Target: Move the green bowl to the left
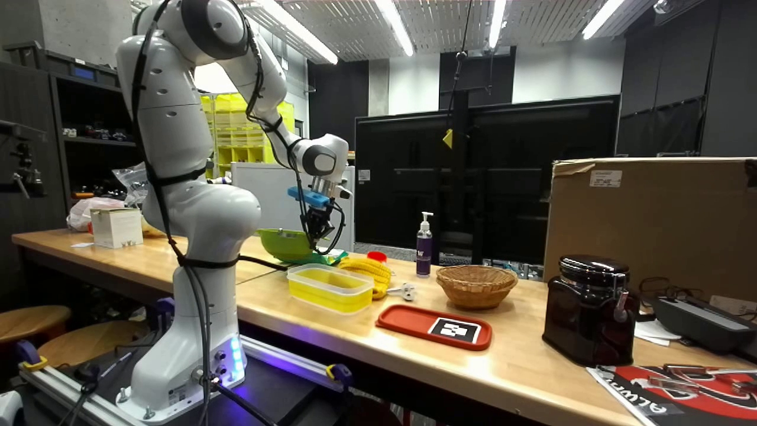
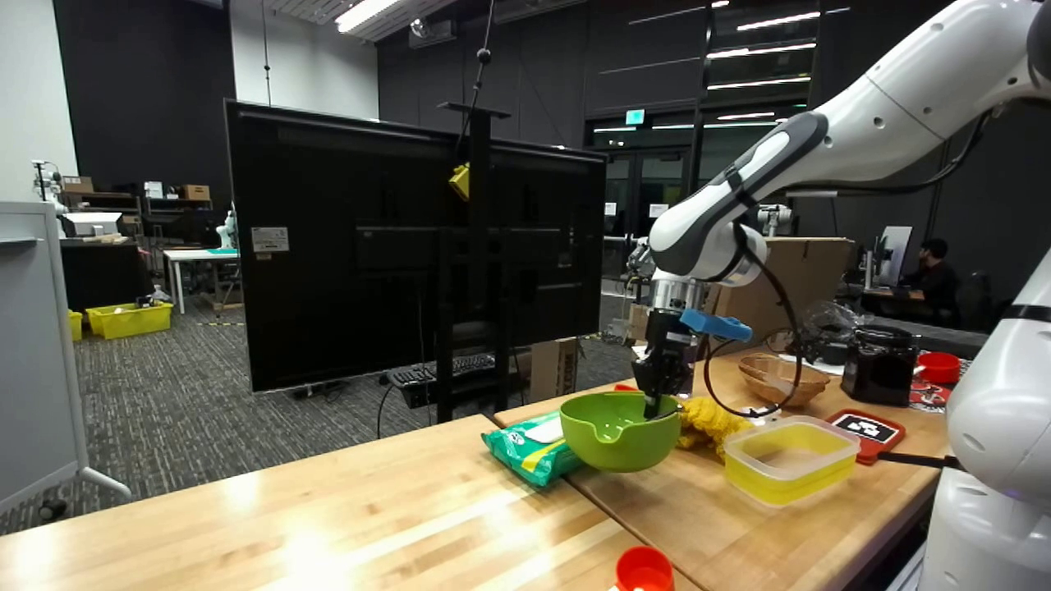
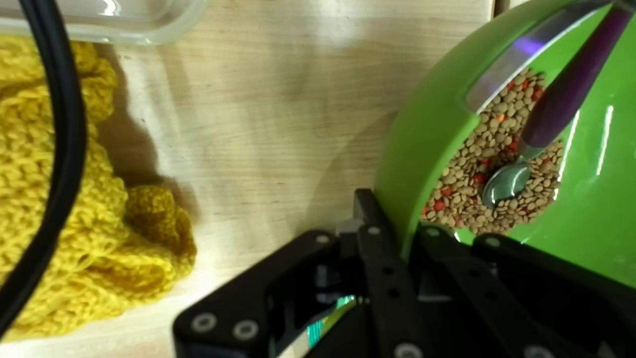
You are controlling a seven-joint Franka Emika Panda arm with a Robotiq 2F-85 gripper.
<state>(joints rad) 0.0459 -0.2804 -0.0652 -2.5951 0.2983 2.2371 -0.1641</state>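
Wrist view | fingers (image 3: 376, 248) closed on green bowl (image 3: 427, 129) at rim | tabletop (image 3: 258, 139) showing between bowl and yellow knitted cloth (image 3: 109, 243)

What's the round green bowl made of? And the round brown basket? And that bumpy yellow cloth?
The round lime-green bowl looks like smooth, glossy plastic: light makes shiny streaks inside. The round tan woven basket seems wicker, slightly shiny, with crisscrossing strands. The crumpled yellow knit cloth looks like matte yarn, maybe cotton or wool: chunky loops show.

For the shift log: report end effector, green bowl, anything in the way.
End effector clamped on green bowl by the rim; whether lifted, unclear. Green packet close to bowl, may be in the way.
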